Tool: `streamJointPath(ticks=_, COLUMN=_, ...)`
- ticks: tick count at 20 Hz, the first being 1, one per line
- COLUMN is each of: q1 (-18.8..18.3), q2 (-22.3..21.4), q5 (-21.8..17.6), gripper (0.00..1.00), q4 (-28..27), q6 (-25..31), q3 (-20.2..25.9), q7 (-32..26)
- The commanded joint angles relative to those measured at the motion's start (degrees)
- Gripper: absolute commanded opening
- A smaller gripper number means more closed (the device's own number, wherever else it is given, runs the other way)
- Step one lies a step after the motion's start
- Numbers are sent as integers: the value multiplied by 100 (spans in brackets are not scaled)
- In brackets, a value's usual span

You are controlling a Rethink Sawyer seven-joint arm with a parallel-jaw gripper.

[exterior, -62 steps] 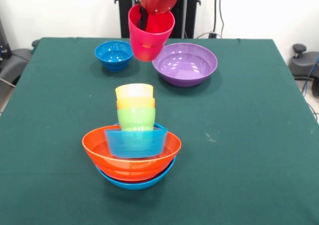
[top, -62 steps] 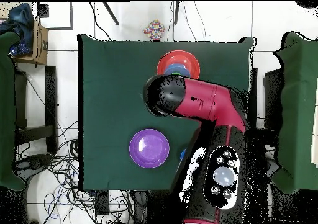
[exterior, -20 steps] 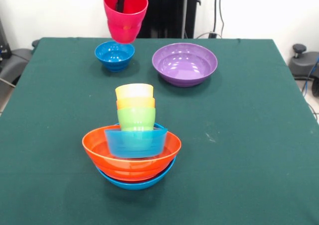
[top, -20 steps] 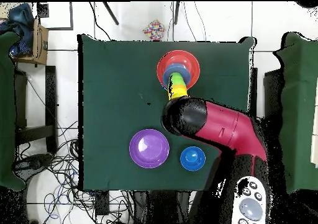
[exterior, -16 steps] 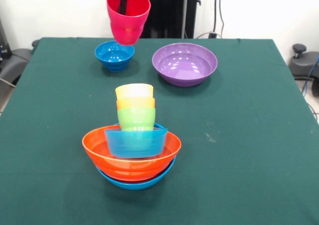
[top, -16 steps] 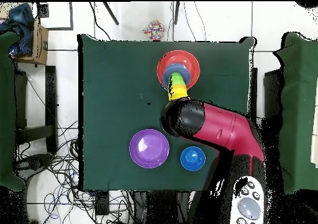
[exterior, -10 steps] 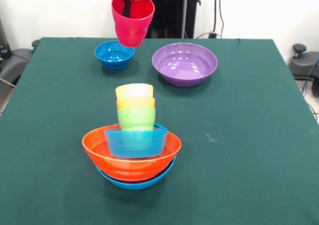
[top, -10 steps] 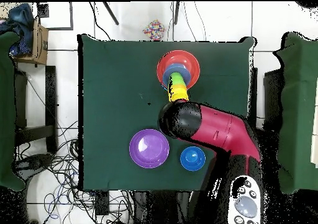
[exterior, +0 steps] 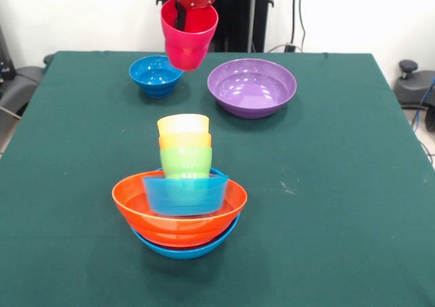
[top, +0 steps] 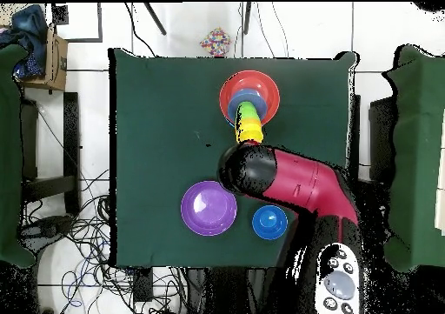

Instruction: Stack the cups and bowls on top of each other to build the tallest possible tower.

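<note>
tower [exterior: 182, 185]: blue and orange bowls, green, orange, yellow cups.

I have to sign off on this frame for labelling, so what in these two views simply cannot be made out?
- Gripper: in the front view the top edge crops it and the pink cup covers its tips; overhead, the arm hides both.
- Tower: how deep the green cup sits is hidden by the small light-blue bowl; the orange bowls cannot be counted.
</note>
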Motion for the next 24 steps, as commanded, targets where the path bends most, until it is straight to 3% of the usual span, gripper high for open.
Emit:
streamJointPath(ticks=1, q1=137, q2=342, q5=-680, gripper=0, q4=264, q6=-232, q3=397, q7=-471)
streamJointPath(ticks=4, q1=231, q2=333, q5=-765, gripper=0, q4=230, q6=7, q3=316, q7=-407)
streamJointPath(ticks=24, q1=237, q2=729, q5=-989, gripper=0, q4=222, q6=-568, q3=321, q7=-62)
